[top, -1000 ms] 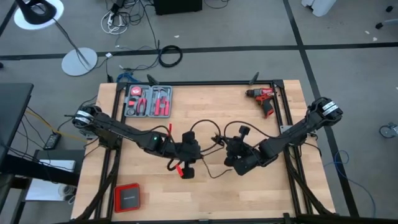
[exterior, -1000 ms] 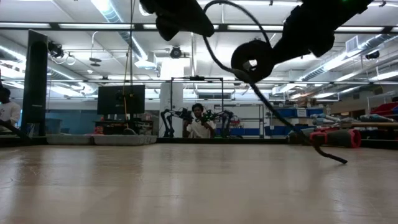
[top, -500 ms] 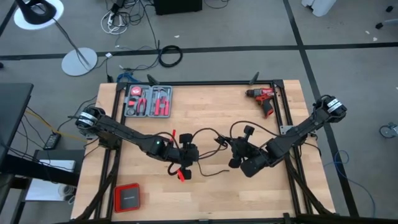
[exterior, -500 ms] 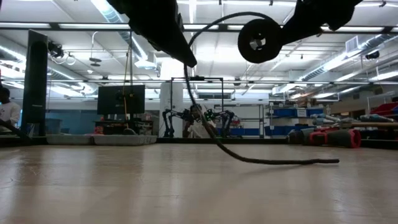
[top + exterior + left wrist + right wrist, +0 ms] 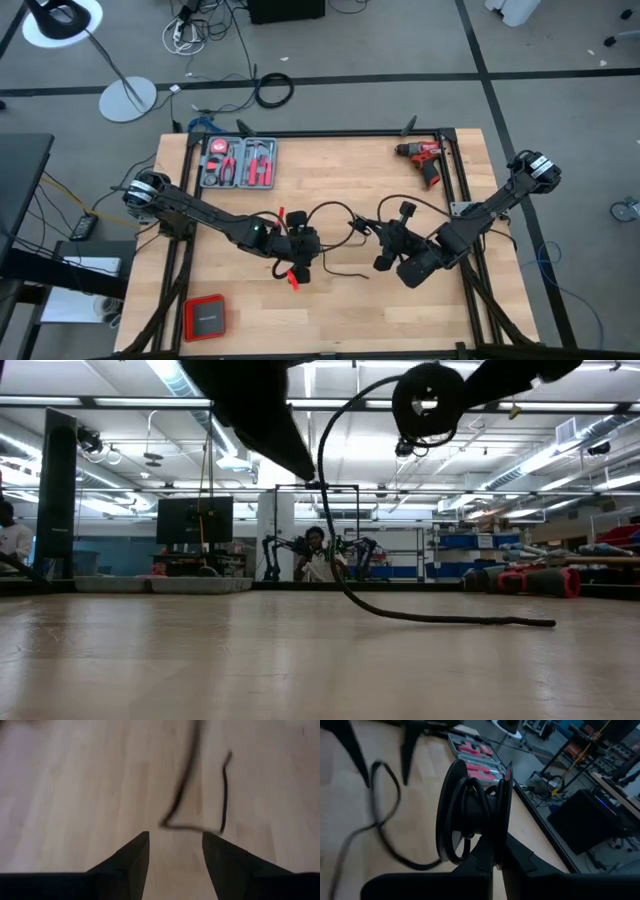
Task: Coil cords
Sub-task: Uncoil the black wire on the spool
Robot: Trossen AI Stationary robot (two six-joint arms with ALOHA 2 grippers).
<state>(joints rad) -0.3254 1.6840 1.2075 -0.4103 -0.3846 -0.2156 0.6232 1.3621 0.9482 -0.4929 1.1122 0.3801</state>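
The left gripper (image 5: 175,847) hung above the middle of the table (image 5: 330,320) with its fingers spread and nothing between them. The cord (image 5: 335,215) ran from a spool (image 5: 470,820) pinched in the pressed-together right gripper (image 5: 395,240), looped through the air, and trailed its free end loose on the wood. Risk: with that end unheld, the slack could kink or drag, so further winding might lay uneven turns or slip off the spool.
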